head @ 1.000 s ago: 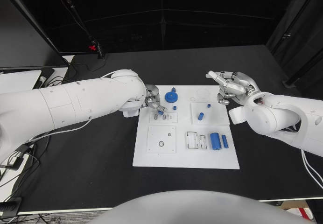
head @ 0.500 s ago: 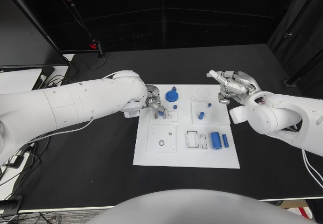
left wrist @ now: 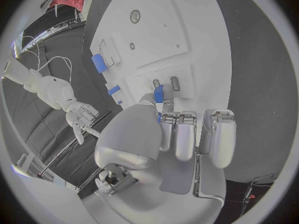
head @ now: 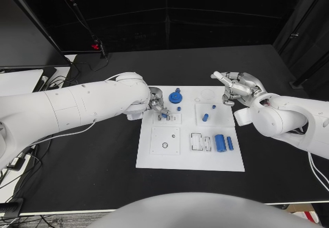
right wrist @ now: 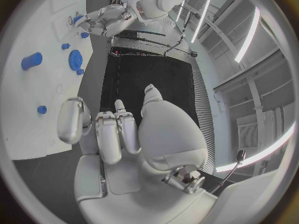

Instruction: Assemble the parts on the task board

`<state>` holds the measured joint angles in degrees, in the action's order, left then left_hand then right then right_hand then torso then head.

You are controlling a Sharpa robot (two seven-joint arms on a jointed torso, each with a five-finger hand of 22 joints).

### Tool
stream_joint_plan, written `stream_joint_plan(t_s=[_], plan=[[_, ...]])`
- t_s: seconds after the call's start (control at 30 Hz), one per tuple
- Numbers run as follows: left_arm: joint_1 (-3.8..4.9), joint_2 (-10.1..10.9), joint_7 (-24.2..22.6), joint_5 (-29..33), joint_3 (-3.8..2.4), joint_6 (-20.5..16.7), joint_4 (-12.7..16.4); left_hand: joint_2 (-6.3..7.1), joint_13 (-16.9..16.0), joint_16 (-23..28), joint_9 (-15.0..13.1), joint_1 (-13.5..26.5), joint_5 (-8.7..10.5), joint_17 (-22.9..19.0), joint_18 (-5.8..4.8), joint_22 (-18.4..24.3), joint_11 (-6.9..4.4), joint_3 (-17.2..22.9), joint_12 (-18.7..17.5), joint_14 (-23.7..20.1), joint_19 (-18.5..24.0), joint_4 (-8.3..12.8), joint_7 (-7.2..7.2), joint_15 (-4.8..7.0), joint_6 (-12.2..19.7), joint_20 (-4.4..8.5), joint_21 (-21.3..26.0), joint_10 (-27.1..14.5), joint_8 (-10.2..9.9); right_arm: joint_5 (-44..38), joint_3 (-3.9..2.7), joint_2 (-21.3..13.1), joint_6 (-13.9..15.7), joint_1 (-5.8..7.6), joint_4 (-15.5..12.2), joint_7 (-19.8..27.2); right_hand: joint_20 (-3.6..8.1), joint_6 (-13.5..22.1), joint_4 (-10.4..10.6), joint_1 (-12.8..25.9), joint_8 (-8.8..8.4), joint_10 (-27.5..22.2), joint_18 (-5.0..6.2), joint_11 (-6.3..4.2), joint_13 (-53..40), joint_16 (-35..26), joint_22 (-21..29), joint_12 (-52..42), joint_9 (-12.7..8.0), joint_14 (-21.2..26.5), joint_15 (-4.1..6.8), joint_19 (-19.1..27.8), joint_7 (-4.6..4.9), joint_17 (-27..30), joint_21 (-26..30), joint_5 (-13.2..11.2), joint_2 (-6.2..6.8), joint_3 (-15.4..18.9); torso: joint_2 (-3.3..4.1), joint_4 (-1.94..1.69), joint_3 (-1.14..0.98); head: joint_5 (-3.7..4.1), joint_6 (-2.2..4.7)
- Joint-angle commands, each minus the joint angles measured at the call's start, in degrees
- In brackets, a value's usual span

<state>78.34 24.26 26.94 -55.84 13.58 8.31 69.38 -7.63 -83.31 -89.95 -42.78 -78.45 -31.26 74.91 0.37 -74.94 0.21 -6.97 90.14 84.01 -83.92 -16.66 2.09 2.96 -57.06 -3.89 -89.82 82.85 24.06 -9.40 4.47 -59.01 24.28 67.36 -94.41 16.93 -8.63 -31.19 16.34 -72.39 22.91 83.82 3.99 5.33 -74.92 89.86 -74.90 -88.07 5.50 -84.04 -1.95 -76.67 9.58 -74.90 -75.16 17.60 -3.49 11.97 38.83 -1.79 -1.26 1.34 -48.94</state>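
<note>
Pinching a small blue part [left wrist: 159, 93] at its fingertips, the left hand [head: 156, 105] rests over the far-left corner of the board [head: 190, 161], a flat, matte white plate with shallow rectangular recesses. Which way the pinched part's long axis runs cannot be told. A ribbed blue gear [head: 175, 98] sits just beside it. A smooth blue cylinder [head: 219, 142] lies with its long axis running near to far. The right hand [head: 237, 88] hovers off the board's far-right corner, fingers curled, holding nothing.

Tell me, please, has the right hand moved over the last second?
No. The right hand hovers at the same spot beside the task board's far right corner, holding nothing.
</note>
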Motion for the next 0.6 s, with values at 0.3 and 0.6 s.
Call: stream_joint_plan(t_s=[0.3, 0.6], plan=[[0.01, -0.1, 0.4, -0.1, -0.04, -0.2, 0.0, -4.02, -6.7, 0.0, -0.1, -4.7, -0.12, 15.1, -0.37, -15.1, -1.46, 0.5, -0.1, 6.0, -6.1, 0.0, -0.17, 0.53, -0.5, 0.37, -0.2, 7.2, 0.1, 0.1, -0.02, -0.1, -0.3, 0.03, 0.0, 0.4, -0.11, 0.5, 0.1, 0.1, 0.4, 1.9, 0.44, 0.36, -12.1, 0.1, -8.3, 0.1, 0.1, -6.0, -0.54, 0.4, 0.88, -15.1, 0.3, 0.2, -0.54, 0.3, -0.01, 0.0, -0.03, 0.15, -0.1], [0.01, -0.2, 0.2, -0.1, -0.04, 0.4, -0.2, -4.03, -6.7, 0.0, -0.1, -4.7, -0.16, 15.1, -0.37, -15.1, -1.45, 0.6, -0.1, 6.0, -6.1, -0.1, -0.16, 0.54, -0.5, 0.37, -0.2, 7.2, 0.1, 0.1, -0.02, 0.0, -0.2, 0.01, 0.0, 0.6, -0.11, 0.5, 0.1, 0.1, 0.48, 1.9, 0.44, 0.36, -12.1, 0.1, -8.3, 0.1, 0.1, -6.0, -0.54, 0.3, 0.89, -15.1, 0.3, 0.2, -0.57, 0.3, 0.0, 0.03, 0.0, 0.14, -0.18]])
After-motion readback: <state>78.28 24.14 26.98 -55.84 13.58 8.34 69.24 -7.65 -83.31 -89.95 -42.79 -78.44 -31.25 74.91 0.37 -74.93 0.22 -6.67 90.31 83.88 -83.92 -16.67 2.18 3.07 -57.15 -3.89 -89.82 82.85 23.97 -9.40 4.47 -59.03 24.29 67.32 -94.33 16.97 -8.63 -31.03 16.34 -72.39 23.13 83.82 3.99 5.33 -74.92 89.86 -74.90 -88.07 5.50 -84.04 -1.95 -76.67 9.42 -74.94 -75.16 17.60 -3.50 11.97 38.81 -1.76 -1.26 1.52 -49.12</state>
